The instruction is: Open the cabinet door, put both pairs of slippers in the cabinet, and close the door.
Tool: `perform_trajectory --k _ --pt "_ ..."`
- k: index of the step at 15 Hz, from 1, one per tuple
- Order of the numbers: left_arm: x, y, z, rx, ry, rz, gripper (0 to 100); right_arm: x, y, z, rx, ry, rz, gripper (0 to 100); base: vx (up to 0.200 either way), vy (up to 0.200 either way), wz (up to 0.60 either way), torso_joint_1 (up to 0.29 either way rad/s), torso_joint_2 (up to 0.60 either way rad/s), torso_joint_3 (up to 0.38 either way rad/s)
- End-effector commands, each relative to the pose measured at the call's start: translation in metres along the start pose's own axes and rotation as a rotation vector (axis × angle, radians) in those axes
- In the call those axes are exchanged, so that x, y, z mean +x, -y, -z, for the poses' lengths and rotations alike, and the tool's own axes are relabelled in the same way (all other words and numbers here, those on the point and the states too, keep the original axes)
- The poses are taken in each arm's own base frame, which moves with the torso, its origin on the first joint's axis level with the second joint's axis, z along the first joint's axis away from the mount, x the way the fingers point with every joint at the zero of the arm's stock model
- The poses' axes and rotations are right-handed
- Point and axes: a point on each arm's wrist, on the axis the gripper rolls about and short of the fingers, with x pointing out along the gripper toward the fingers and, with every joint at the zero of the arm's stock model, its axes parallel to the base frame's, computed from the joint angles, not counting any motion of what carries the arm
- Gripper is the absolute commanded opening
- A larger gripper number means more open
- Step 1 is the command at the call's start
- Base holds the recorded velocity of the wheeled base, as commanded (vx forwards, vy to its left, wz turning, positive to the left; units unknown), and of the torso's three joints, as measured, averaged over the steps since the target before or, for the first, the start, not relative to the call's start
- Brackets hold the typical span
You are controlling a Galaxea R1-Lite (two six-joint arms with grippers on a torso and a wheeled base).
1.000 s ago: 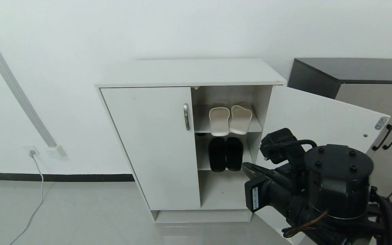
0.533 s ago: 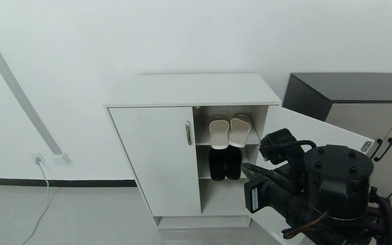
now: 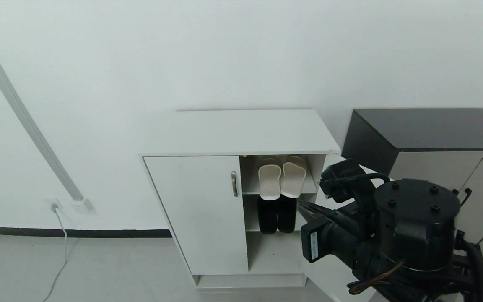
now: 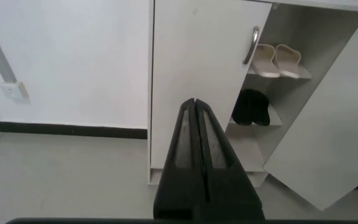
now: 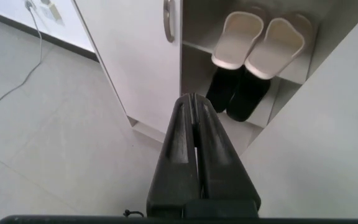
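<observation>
Head view, centre frame: white slippers (image 3: 282, 180) shelved above black slippers (image 3: 276, 214), cabinet door (image 4: 340, 112) left hanging open. Left gripper (image 4: 194, 104) and right gripper (image 5: 194, 99) are pinched shut, empty. Overhanging white toes could get clipped if the door's swung hard.

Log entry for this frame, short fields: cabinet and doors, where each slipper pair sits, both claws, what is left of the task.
cabinet: white two-door cabinet, standing against the wall
doors: left door shut; right door swung open
upper shelf: pair of cream slippers, side by side
shelf below: pair of black slippers, side by side
left claw: shut, holding nothing
right claw: shut, holding nothing, facing the open compartment
left to do: close the right door
</observation>
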Motion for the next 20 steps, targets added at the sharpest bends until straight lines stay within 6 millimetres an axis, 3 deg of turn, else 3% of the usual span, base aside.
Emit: perform_trajectory --k 1,12,20 --pt "0.0001 0.0 0.0 0.0 -0.001 0.0 0 0.0002 -0.0002 0.0008 -0.001 -0.002 0.0 0 0.0 0.0 0.0 0.246 -0.57 -0.32" --pt "0.0001 0.0 0.0 0.001 -0.001 0.0 0 0.0005 0.0022 0.0019 -0.002 -0.007 0.003 0 0.0 0.0 0.0 0.212 -0.48 -0.263" --pt "0.0 0.0 -0.0004 0.0 0.0 0.0 0 0.004 0.0036 0.0072 -0.013 -0.027 0.002 0 0.0 0.0 -0.07 0.005 -0.01 -0.005"
